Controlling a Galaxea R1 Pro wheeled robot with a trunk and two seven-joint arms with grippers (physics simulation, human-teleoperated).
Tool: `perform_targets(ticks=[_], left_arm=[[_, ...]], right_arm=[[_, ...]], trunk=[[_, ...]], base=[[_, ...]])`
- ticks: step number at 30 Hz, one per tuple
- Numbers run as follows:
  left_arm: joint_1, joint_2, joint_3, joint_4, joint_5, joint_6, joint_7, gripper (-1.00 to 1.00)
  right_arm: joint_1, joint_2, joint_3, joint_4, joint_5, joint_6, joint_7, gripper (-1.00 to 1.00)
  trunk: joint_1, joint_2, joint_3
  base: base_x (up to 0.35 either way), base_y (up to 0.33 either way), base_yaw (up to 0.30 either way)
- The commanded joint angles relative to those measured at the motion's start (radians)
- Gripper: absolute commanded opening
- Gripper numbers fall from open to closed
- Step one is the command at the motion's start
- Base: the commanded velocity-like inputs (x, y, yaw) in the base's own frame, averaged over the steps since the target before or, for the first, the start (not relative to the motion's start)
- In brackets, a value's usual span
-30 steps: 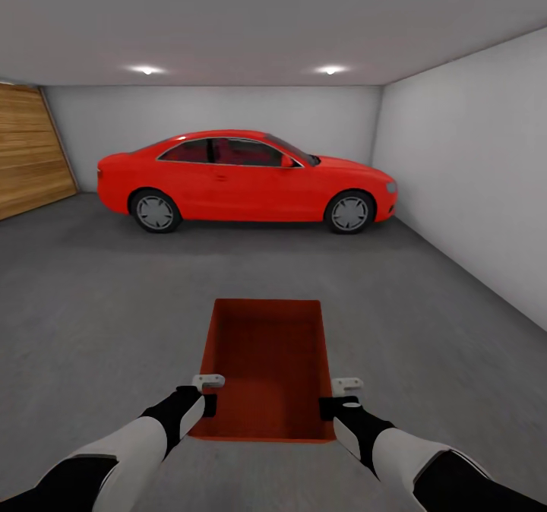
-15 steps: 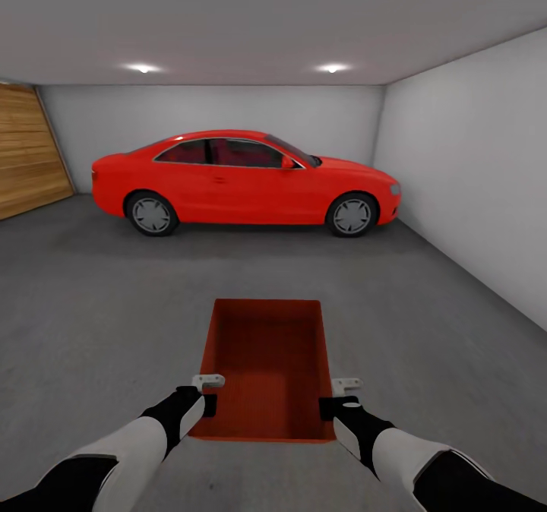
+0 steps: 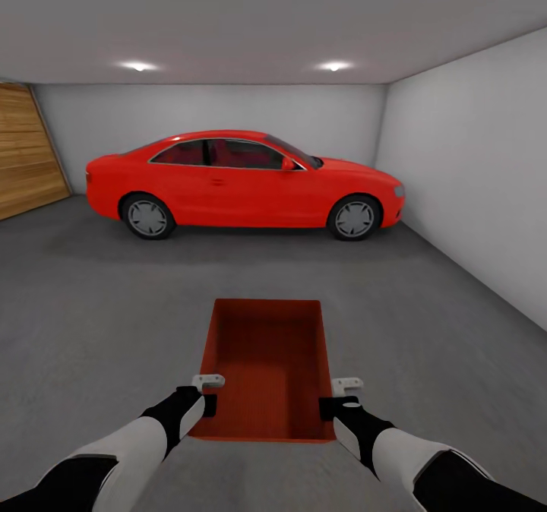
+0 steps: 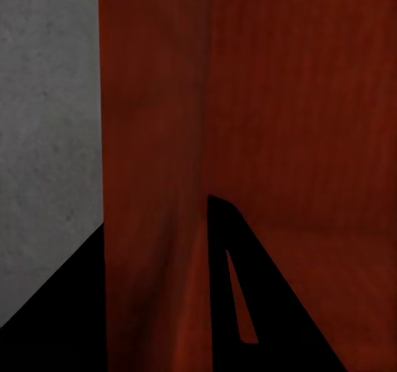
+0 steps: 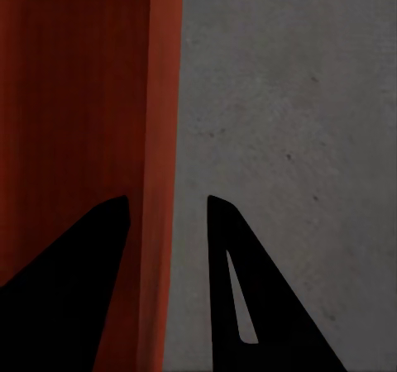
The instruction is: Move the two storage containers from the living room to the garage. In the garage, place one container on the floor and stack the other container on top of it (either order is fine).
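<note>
Whole view panned slightly right, perhaps forward; red car (image 3: 243,181) looms wider.

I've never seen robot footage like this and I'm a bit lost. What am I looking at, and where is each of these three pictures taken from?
This is a simulated two-armed robot. The head view looks down over both arms in a garage with a red car. The left gripper and right gripper each straddle a side wall of a red-orange storage container, carried over the grey floor. The other two pictures come from cameras at each wrist: dark fingers on either side of the container's wall.
</note>
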Motion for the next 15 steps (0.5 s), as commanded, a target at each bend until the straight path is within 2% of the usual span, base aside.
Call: perform_targets(ticks=[1,15], left_arm=[[-0.001,0.019,-0.002,-0.005,-0.009,-0.007,0.007,-1.00],[-0.001,0.019,-0.002,-0.005,-0.010,-0.007,0.007,-1.00]], right_arm=[[0.000,0.000,0.016,0.001,-0.019,0.005,-0.005,-1.00],[0.000,-0.001,0.016,0.001,-0.019,0.004,-0.005,-1.00]], trunk=[[0.001,-0.002,-0.002],[0.001,-0.002,-0.002]], base=[[0.322,0.000,0.000],[0.322,0.000,0.000]])
